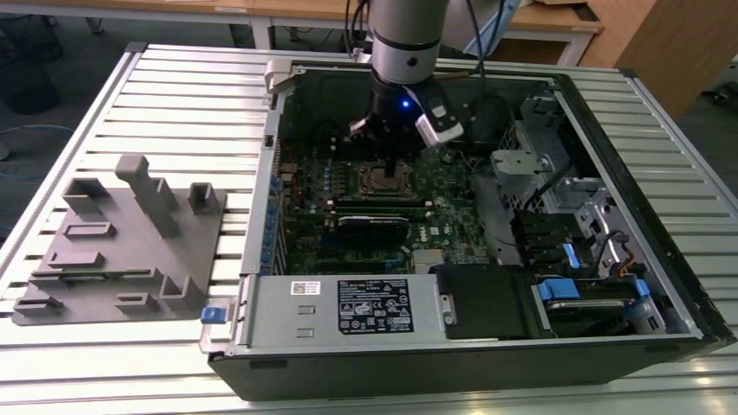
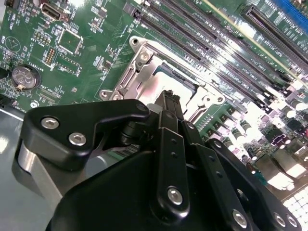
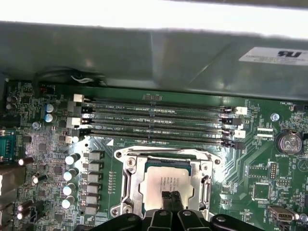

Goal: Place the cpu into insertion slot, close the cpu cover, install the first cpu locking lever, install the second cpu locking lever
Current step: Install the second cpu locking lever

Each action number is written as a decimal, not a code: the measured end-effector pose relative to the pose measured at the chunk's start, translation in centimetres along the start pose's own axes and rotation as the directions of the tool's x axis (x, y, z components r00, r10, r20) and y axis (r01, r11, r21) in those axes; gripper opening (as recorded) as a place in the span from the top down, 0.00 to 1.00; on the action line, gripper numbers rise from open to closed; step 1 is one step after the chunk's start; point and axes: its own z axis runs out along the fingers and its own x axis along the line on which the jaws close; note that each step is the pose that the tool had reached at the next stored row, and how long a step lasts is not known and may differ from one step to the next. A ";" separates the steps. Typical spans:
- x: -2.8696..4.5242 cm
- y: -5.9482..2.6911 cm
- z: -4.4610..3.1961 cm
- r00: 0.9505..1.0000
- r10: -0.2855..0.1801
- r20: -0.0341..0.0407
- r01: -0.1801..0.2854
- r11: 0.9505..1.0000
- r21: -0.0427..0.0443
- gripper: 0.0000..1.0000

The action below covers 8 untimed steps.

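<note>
Seated already in the insertion slot (image 3: 166, 185), framed by the lowered cpu cover (image 3: 131, 178): the cpu (image 3: 166, 182). Poised just above it, clenched and empty: the end effector (image 3: 170, 196). Locking levers seemingly not yet fastened
</note>
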 end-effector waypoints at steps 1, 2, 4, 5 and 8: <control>0.01 -0.11 0.00 1.000 0.000 0.000 0.000 1.000 0.000 0.89; 0.01 -0.18 0.00 1.000 0.000 0.000 0.000 1.000 0.000 0.89; 0.01 -0.20 0.00 1.000 0.000 0.000 0.000 1.000 0.000 0.89; 0.01 -0.20 -0.02 1.000 0.000 0.000 0.000 1.000 0.000 0.89; 0.00 -0.21 -0.37 1.000 0.000 0.000 0.000 1.000 0.000 0.89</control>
